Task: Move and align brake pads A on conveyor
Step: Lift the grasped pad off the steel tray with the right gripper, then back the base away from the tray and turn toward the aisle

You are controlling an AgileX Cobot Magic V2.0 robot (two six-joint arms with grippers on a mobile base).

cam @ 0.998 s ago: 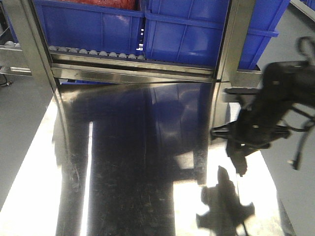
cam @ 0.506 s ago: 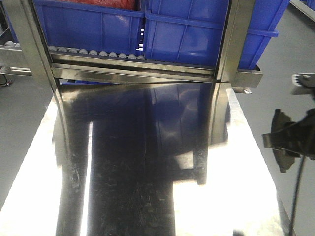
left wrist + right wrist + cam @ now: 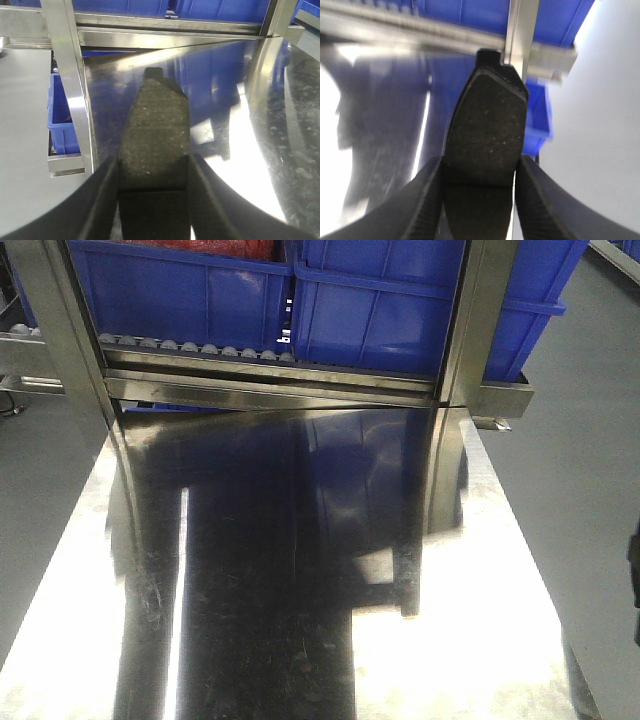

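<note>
L end effector (image 3: 153, 161) is narrow, fingers (image 3: 102, 195) closed and empty. Fingertips are pointing at the rack (image 3: 170, 36), over the shiny steel tabletop (image 3: 260, 125). R end effector (image 3: 481, 160) is closed and empty the same way. That view is blurred, w/ tabletop at left and grey floor (image 3: 600, 125) at right. Front cam: blue bins (image 3: 200, 290) on the rack behind the tabletop.
</note>
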